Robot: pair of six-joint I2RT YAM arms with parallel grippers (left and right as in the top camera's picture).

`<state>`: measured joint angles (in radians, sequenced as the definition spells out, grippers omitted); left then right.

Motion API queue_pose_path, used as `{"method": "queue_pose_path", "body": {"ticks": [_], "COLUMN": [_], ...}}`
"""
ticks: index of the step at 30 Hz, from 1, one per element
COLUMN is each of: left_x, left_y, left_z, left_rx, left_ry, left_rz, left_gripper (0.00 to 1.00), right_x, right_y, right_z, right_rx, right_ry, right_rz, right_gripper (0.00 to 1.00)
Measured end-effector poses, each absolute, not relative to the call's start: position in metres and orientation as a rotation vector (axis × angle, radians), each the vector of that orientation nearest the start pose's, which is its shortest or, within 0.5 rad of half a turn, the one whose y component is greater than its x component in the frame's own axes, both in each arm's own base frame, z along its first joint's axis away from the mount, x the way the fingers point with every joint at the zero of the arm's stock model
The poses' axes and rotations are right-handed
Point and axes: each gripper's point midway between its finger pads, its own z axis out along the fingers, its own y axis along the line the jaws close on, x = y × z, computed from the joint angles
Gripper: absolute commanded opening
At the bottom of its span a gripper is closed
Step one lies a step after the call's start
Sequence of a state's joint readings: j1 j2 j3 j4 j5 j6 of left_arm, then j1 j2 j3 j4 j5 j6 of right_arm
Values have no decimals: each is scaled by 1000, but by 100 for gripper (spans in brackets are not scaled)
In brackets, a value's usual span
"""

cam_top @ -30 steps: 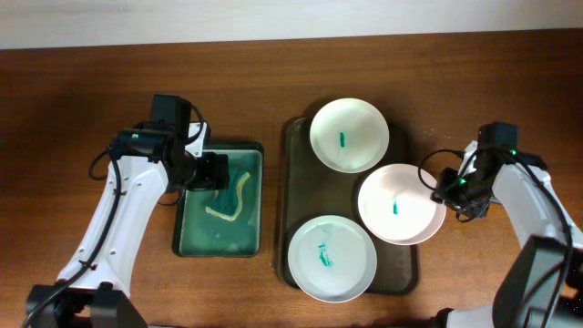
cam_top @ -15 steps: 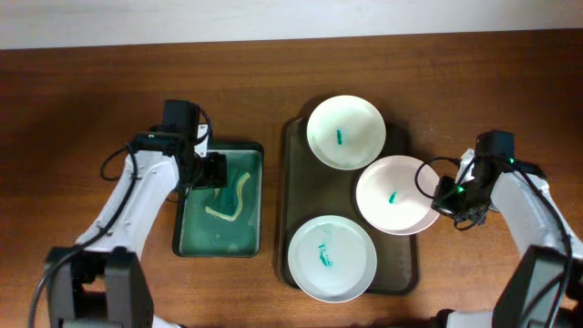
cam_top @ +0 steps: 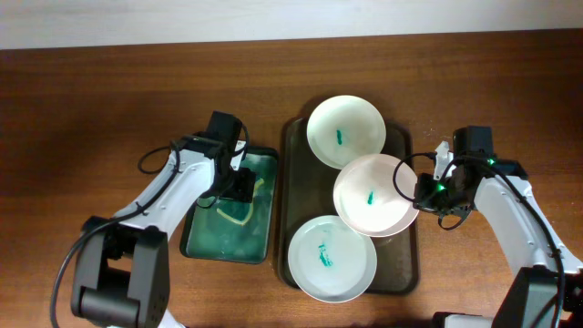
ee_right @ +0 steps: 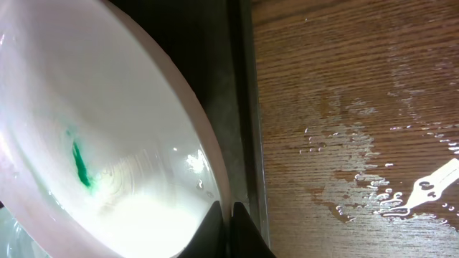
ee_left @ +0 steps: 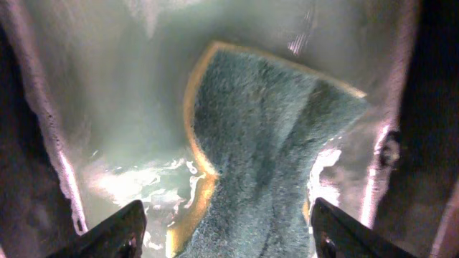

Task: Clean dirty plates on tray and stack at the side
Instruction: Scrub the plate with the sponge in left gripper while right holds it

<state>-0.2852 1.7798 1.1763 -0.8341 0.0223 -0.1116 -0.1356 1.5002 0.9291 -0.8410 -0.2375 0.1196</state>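
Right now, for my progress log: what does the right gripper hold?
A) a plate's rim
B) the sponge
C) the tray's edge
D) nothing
A: the right gripper pinches the rim of the middle plate, seen close up in the right wrist view.

text: none readable — labels: none — numbers: none — signs: none

Brown wood table (cam_top: pixel 109 91), even light.
Table is filling the overhead view; a pale strip (cam_top: pixel 273 18) is running along 12 o'clock; wet streaks (ee_right: pixel 344 188) are glinting on the grain at 3 o'clock, right wrist view.
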Motion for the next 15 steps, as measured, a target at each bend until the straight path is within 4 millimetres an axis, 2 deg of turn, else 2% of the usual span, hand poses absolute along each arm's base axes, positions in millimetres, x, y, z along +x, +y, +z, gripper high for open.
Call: {"method": "queue_pose_path", "body": {"ticks": [2, 3, 4, 5, 6, 9, 11, 12, 15], "left_x": [329, 327, 324, 322, 316, 313, 306, 306, 344], "left_y": [-103, -106, -107, -108, -110, -114, -111, -112, -135], "left_z": [38, 31, 25, 19, 8, 3, 9, 21, 75], "left_rx": [264, 268, 268, 271, 280, 292, 293, 294, 315], "left_ry": [2990, 2985, 2984, 2978, 2972, 2957, 3004, 3030, 2921], "left_rz": [-100, -129, -143, -158, -177, -204, -191, -186, -273], "left_gripper": [57, 57, 51, 21, 0, 0, 0, 0, 0], "right_x": [281, 281, 281, 281, 281, 282, 286, 288, 290], "right_y": [2, 2, 2, 2, 2, 2, 2, 2, 4], "right_z": [57, 57, 57, 57, 57, 57, 58, 58, 53], "right_rx": [348, 350, 349, 349, 348, 348, 343, 340, 324], "right_ry": [2940, 2941, 2940, 2940, 2941, 2937, 2922, 2913, 2911], "right_rz": [351, 351, 351, 351, 351, 351, 349, 348, 349], "right_gripper": [4, 4, 4, 4, 4, 4, 4, 4, 4]}}
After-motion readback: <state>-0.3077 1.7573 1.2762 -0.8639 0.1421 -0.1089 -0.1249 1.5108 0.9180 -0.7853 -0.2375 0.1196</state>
